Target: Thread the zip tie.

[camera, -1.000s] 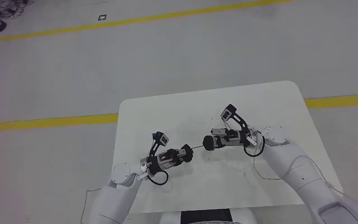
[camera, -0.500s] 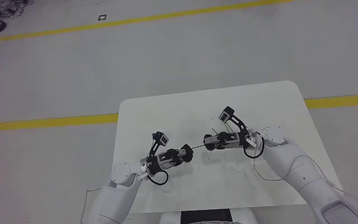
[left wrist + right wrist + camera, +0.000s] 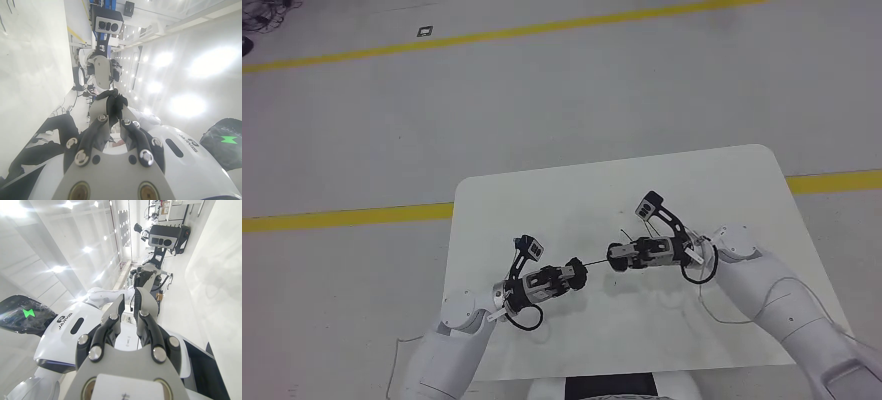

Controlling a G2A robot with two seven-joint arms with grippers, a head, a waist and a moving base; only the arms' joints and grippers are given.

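Where the two arms meet over the white surface [image 3: 542, 205], the thin black zip tie [image 3: 597, 263] spans from the left gripper [image 3: 581, 272], whose fingers [image 3: 98, 109] pinch one end, to the right gripper [image 3: 615, 258], whose fingers [image 3: 118, 307] stand slightly apart.

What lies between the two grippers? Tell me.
The zip tie spans the gap from left gripper to right gripper, seen in the top view.
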